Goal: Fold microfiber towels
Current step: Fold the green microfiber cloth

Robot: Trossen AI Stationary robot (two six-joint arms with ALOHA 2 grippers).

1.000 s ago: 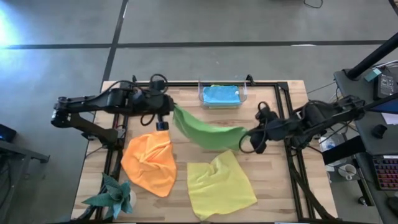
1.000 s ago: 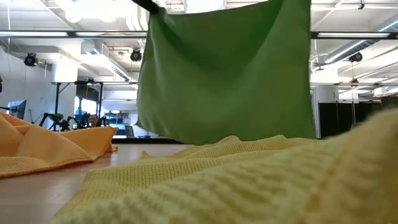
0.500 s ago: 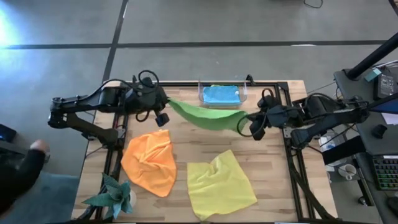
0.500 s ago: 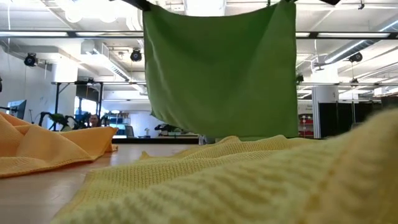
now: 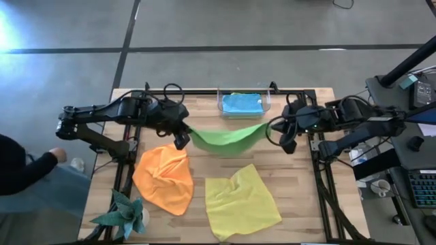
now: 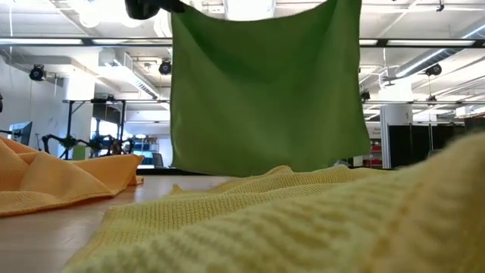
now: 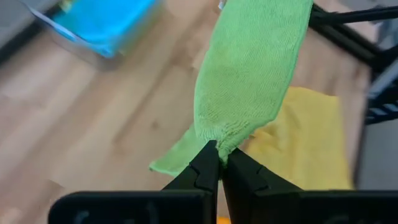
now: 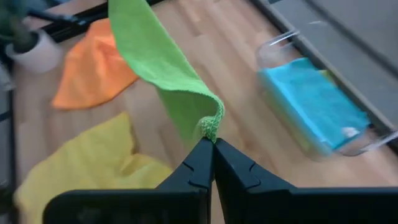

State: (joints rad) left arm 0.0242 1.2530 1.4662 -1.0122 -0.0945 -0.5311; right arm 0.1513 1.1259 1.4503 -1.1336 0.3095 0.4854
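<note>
Green towel (image 5: 226,137) hangs off the table, stretched by two corners, sagging in the middle, above the table's centre. Orange towel (image 5: 163,178) lies rumpled, flat on the wood, left front. Yellow towel (image 5: 240,201) lies beside it, spread with creases, front centre. Blue towel (image 5: 242,103) sits folded in a clear bin (image 5: 266,109) at the rear.

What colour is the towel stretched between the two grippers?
Lime green towel, clearest in the wrist views.
</note>
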